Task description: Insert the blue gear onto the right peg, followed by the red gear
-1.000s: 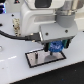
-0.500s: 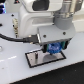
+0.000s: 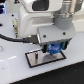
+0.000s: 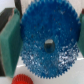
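Note:
My gripper (image 3: 54,49) is shut on the blue gear (image 3: 54,48) and holds it just above the pale dark-rimmed plate (image 3: 36,61), toward the exterior view's right end of the plate. In the wrist view the blue gear (image 4: 47,42) fills most of the picture, clamped between green pads (image 4: 9,42) on both sides, with a dark spot in its hub hole. The smaller red gear (image 4: 21,79) lies on the white surface beside it, only partly in the picture. The right peg is hidden under the gear and gripper.
The white arm body (image 3: 35,22) and a black cable (image 3: 15,39) hang over the white table (image 3: 15,70) on the exterior view's left of the plate.
The gripper has sunk slightly toward the plate, still holding the blue gear.

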Controlling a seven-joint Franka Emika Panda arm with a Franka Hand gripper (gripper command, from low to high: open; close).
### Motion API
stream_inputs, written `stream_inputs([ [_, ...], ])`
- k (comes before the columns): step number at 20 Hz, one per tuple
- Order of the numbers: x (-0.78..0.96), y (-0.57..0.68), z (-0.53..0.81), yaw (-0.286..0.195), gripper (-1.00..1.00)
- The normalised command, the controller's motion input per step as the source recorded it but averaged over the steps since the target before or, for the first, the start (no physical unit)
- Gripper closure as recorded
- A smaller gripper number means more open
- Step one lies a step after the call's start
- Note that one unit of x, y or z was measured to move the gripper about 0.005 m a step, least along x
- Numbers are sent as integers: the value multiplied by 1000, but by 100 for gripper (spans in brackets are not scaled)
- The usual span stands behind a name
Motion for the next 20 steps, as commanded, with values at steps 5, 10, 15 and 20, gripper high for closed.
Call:
stream_inputs([
  [5,121,-71,142,0,100],
  [10,295,-90,403,0,100],
  [15,133,-142,86,0,100],
  [20,103,-106,-72,0,100],
])
